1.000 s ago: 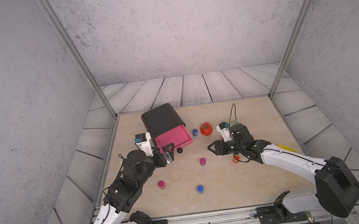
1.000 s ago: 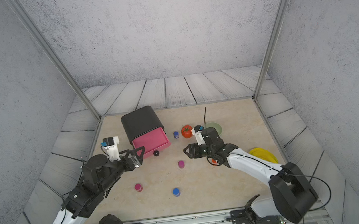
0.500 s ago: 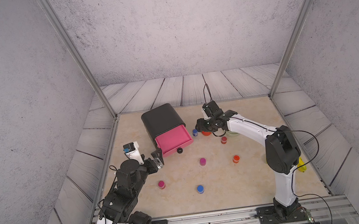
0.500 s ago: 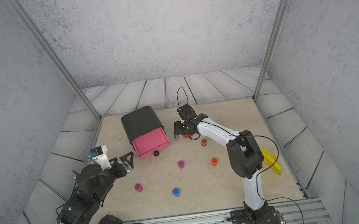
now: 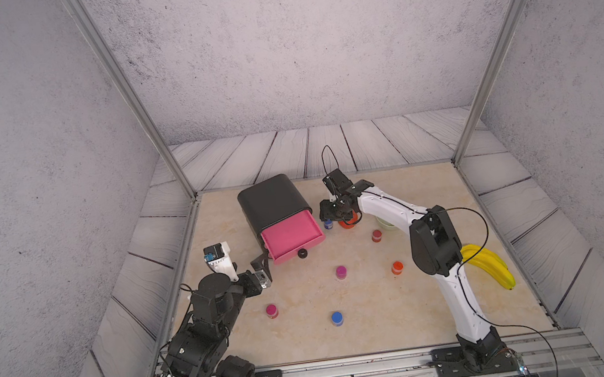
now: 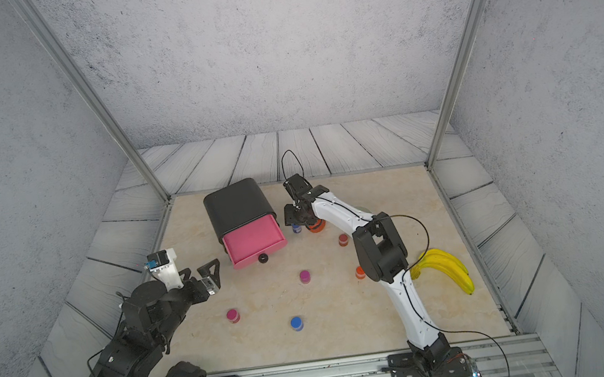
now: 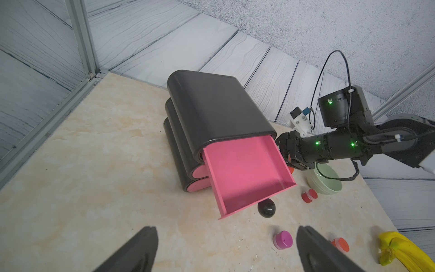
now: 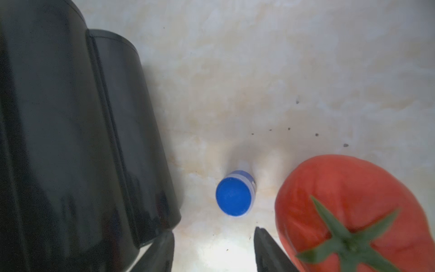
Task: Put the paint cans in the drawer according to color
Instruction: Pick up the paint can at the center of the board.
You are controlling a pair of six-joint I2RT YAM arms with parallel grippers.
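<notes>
The drawer [image 5: 275, 208] is a black chest with its top pink drawer [image 5: 292, 235] pulled out and nothing in it. On the table stand several paint cans: blue [image 5: 328, 224] beside the chest, red [image 5: 376, 235], magenta [image 5: 341, 272], orange [image 5: 397, 267], magenta [image 5: 271, 311], blue [image 5: 336, 318]. My right gripper [image 8: 213, 237] hangs open over the blue can [image 8: 234, 193] by the chest; that can lies just beyond its fingertips, between chest and tomato. My left gripper [image 7: 226, 235] is open wide and holds nothing, in front of the pulled-out drawer [image 7: 247, 174].
A red tomato [image 8: 341, 200] sits right next to the blue can and lies on the right finger's side. A pale green bowl [image 5: 385, 223] stands behind the right arm. Bananas [image 5: 488, 264] lie at the right edge. Metal posts [image 5: 182, 184] mark the back corners.
The right arm swung from mid-table to the back, stopping over the blue can by the chest. The left arm drew back from the drawer toward the front left.
</notes>
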